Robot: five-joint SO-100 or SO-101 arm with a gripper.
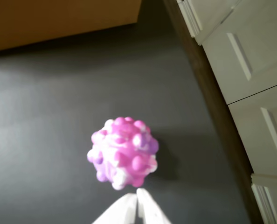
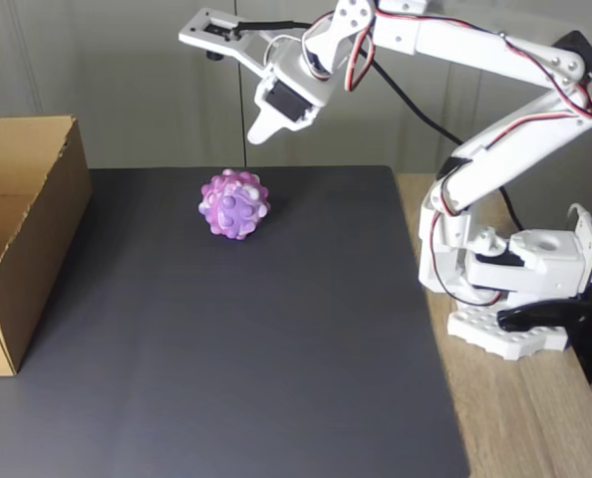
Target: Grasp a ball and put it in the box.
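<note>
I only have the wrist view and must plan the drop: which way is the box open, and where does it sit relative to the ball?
Observer: In the fixed view the box is open at the top and stands at the left edge of the dark mat, well apart from the ball.
Operator: Is the gripper touching the ball?
Observer: No. The gripper hangs above it with a clear gap, fingertips together.
Operator: Where is the arm's base?
Observer: On the wooden table, right of the mat.
</note>
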